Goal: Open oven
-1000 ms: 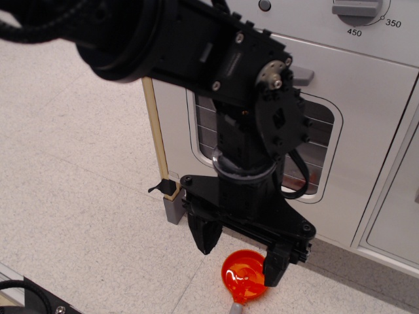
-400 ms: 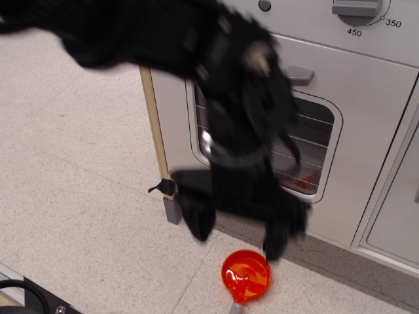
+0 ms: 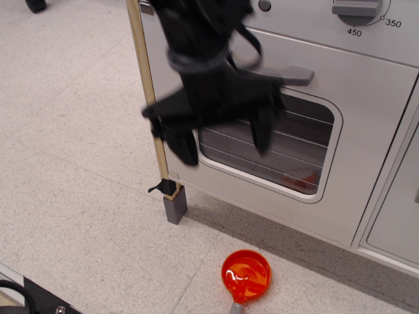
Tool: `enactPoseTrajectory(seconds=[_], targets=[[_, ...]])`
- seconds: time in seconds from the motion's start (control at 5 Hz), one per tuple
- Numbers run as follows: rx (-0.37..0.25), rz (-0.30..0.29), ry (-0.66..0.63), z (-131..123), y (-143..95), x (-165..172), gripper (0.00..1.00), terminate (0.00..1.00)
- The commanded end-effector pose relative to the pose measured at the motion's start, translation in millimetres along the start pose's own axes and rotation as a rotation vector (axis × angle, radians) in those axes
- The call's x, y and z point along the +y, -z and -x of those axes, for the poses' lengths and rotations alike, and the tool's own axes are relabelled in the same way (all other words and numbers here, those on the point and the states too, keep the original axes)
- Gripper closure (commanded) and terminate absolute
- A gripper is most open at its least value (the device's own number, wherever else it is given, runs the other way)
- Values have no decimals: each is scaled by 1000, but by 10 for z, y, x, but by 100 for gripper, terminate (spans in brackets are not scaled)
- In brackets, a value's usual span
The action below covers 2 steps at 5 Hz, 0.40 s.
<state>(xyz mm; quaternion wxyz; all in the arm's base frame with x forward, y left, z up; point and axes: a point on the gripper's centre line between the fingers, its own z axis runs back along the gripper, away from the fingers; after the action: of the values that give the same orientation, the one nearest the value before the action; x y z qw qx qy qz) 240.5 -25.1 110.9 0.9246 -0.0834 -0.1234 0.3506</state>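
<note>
Black claw [image 3: 219, 134] top centre, fingers spread, grasping nothing, hanging in front of the oven [image 3: 366, 131] window. Looks staged to reach the grey bar handle [image 3: 294, 74] just up-right. Oven fills upper right, door shut. Orange ladle [image 3: 245, 276] bottom centre, unrelated.

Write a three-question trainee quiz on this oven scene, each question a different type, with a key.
1. True or false: the oven door is shut.
2. The gripper hangs in front of: A) the door window B) the dial C) the orange ladle.
3. Fill in: the orange ladle lies on the ____.

Key: 1 true; 2 A; 3 floor.
</note>
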Motion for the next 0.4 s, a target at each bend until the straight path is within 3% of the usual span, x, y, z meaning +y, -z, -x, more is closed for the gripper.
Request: enactPoseTrajectory(seconds=[0.0,0.2], targets=[[-115,127,-495,-514,64,195,0,0],[-164,108,-744,-607,187,221,0,0]])
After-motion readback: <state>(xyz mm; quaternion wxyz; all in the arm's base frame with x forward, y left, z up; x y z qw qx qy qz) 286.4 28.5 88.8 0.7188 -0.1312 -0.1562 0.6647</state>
